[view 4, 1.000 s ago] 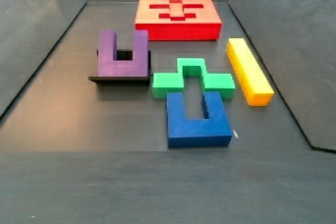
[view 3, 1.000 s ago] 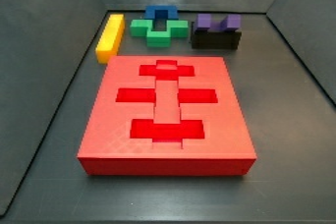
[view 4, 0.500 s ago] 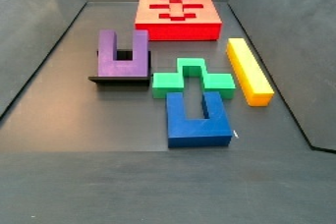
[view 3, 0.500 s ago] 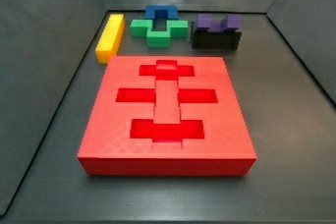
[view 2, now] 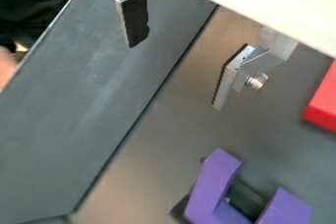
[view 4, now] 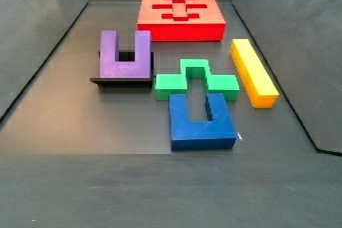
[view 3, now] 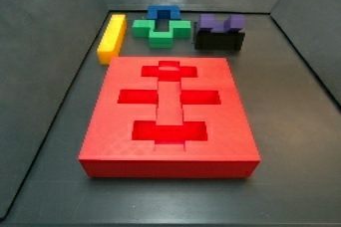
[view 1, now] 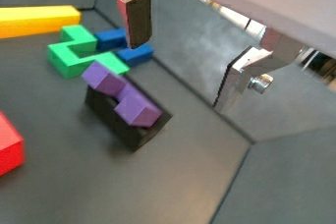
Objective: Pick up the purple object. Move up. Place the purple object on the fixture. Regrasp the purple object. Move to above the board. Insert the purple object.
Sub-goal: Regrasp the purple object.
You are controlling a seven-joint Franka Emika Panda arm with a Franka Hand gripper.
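The purple object (view 3: 222, 22) lies on the black fixture (view 3: 220, 41) at the back right, its two prongs pointing up in that side view. It also shows in a side view (view 4: 123, 54) and in both wrist views (view 1: 121, 90) (view 2: 230, 194). The red board (view 3: 107, 121) fills the middle of the floor and shows in a side view (view 4: 183, 32). My gripper (view 1: 197, 46) hangs well above and beside the purple object, open and empty, fingers (view 2: 133, 17) wide apart. It is out of both side views but for a fingertip at the top edge of one.
A green cross-shaped block (view 3: 163, 24) (view 4: 198, 97) and a blue U-shaped block lie beside the fixture. A yellow bar (view 3: 112, 37) (view 4: 253, 70) lies on the cross's far side. Dark sloping walls enclose the floor.
Parts of the gripper showed at the top edge of both side views earlier; they have now gone out of frame but for a fingertip in one view. The blocks have not moved.
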